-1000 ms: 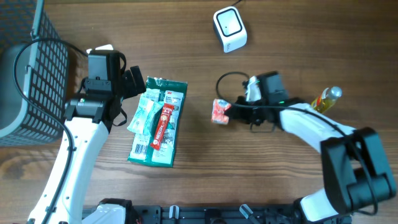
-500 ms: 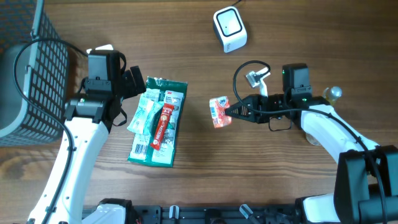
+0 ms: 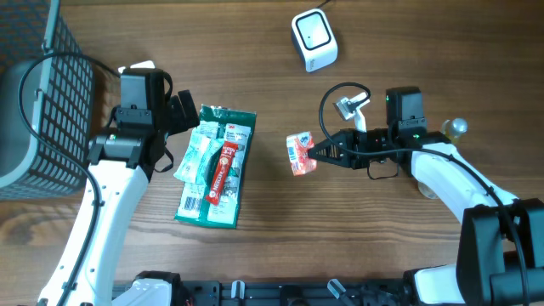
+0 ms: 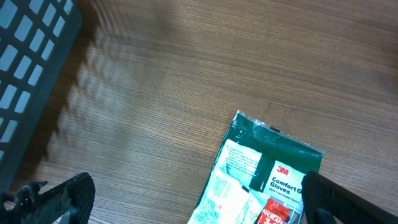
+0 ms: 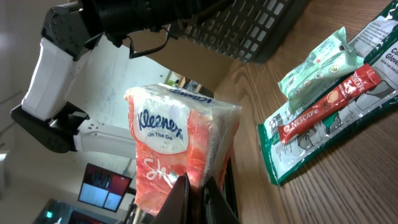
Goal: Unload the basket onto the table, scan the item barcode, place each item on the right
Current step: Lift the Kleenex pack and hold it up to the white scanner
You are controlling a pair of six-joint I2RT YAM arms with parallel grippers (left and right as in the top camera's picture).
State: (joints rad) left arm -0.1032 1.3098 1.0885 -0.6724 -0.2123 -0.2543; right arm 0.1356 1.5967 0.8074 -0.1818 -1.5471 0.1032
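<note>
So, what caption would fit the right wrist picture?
Right pincer shut on a Kleenex pack, held above the wooden table.

The basket [image 3: 42,102] runs off the left edge; print on the tissue pack [image 3: 299,155] (overhead) is too small to read.

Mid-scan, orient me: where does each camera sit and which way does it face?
Overhead: above the table, looking straight down; both arms show, right gripper holding the tissue pack.
Left wrist: looks down at glove pack and basket; open left gripper's fingers at bottom corners.
Right wrist: looks sideways along the table toward the left arm; fingers pinch the tissue pack.
Shared: glove pack, all three.
</note>
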